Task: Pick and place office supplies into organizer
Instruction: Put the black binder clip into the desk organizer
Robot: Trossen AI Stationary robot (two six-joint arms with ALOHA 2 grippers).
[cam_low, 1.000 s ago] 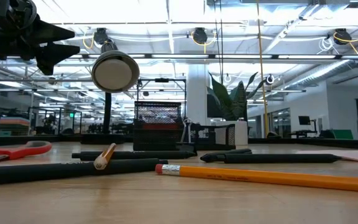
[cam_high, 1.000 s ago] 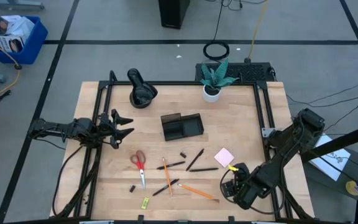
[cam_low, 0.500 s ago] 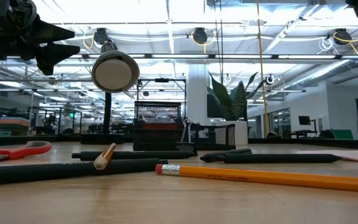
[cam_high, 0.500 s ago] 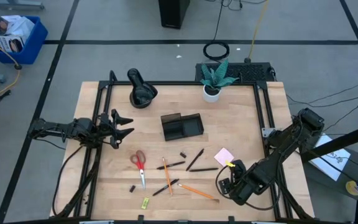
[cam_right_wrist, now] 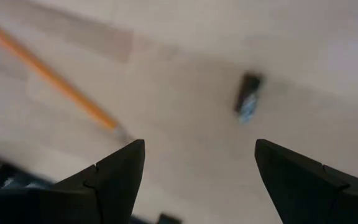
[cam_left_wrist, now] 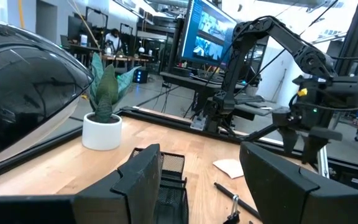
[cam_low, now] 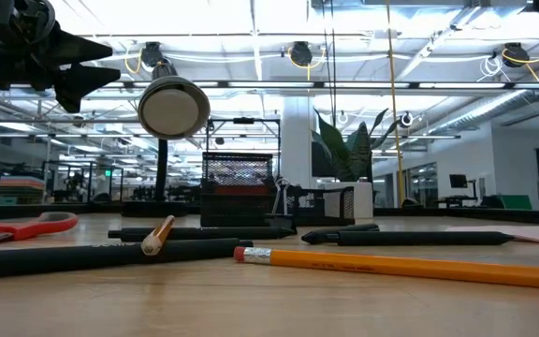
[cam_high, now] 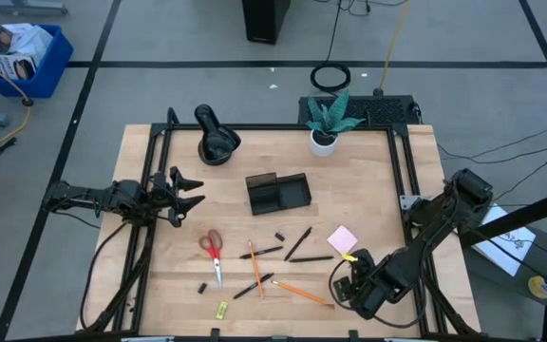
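Note:
The black organizer (cam_high: 278, 193) stands mid-table. The office supplies lie on the wood in front of it: red-handled scissors (cam_high: 213, 252), a pink sticky pad (cam_high: 342, 238), orange pencils (cam_high: 302, 293), black pens (cam_high: 298, 243), small black clips (cam_high: 279, 236) and a yellow-green piece (cam_high: 222, 309). My right gripper (cam_high: 343, 283) hangs open, pointing down, above the bare wood at the near right. In its wrist view the open right gripper (cam_right_wrist: 197, 168) is above a pencil's tip (cam_right_wrist: 114, 127) and a black clip (cam_right_wrist: 248, 98). My left gripper (cam_high: 190, 193) waits open at the left, held level above the table.
A round black lamp-like object (cam_high: 215, 141) and a white plant pot (cam_high: 324, 141) stand at the far edge. Black frame rails (cam_high: 399, 180) run along the table's sides. Bare wood lies between the organizer and the supplies.
My right gripper has edged a little toward the table's left edge, staying open and pointing down above the wood. Nothing on the table has moved.

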